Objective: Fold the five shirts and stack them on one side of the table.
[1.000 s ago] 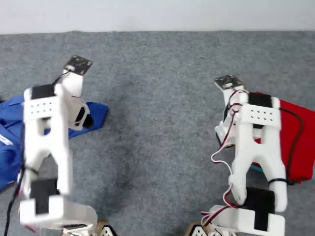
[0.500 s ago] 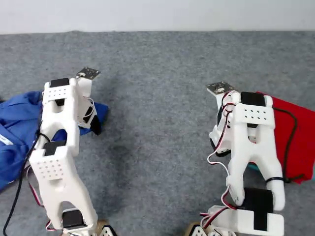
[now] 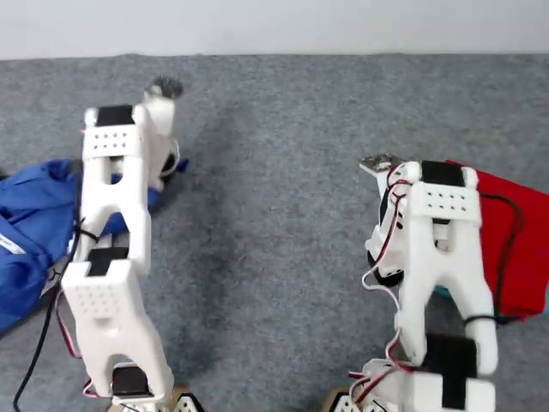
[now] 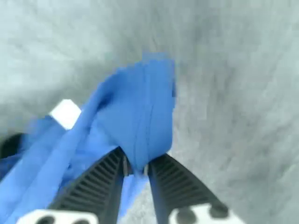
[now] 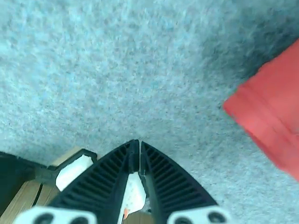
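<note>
A fold of the blue shirt [image 4: 142, 107] is pinched between the jaws of the left gripper [image 4: 135, 169] near the left edge of the table [image 3: 274, 172], where the rest of it lies crumpled. The right gripper [image 5: 139, 145] is pressed together on nothing, held over the grey surface just beside the red shirt [image 5: 273, 123] at the right edge.

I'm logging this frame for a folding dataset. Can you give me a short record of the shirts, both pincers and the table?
left pincer: shut on a fold of the blue shirt
blue shirt: crumpled, on the left arm's side of the table
right pincer: shut, holding nothing, over bare table
red shirt: flat, straight-edged, on the right arm's side, partly under that arm
table: grey fabric-like surface
</note>
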`<action>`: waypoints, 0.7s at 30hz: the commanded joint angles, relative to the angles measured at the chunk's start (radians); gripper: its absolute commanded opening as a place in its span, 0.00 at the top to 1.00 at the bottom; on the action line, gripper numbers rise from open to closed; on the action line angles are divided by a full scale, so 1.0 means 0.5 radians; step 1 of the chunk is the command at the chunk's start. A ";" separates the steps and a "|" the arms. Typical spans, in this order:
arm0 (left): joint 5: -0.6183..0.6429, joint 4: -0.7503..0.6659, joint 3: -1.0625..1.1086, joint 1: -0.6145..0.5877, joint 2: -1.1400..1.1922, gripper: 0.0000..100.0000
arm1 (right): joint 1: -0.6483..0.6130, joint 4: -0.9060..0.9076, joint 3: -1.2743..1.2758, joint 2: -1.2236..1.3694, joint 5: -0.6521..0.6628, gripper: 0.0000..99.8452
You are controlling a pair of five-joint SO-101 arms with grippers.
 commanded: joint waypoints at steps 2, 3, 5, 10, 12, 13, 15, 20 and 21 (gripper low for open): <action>0.242 0.025 -0.321 0.055 -0.411 0.99 | -0.017 0.026 -0.110 -0.281 -0.012 0.99; 0.264 0.025 -0.358 0.071 -0.466 0.99 | -0.017 0.026 -0.110 -0.315 -0.012 0.99; 0.298 0.025 -0.413 0.114 -0.565 0.99 | -0.017 0.026 -0.110 -0.373 -0.012 0.99; 0.285 0.129 -0.468 0.387 -0.795 0.99 | -0.005 0.029 -0.101 -0.416 -0.012 0.99; 0.282 0.184 -0.468 0.552 -0.868 0.99 | -0.002 0.029 -0.101 -0.422 -0.012 0.99; 0.282 0.218 -0.465 0.644 -0.899 0.99 | -0.002 0.029 -0.101 -0.422 -0.012 0.99; 0.282 0.264 -0.453 0.832 -0.936 0.99 | -0.002 0.029 -0.101 -0.422 -0.012 0.99; 0.282 0.307 -0.422 1.221 -0.930 0.99 | -0.002 0.026 -0.101 -0.422 -0.018 0.99; 0.282 0.307 -0.407 1.277 -0.927 0.99 | -0.002 0.026 -0.101 -0.422 -0.018 0.99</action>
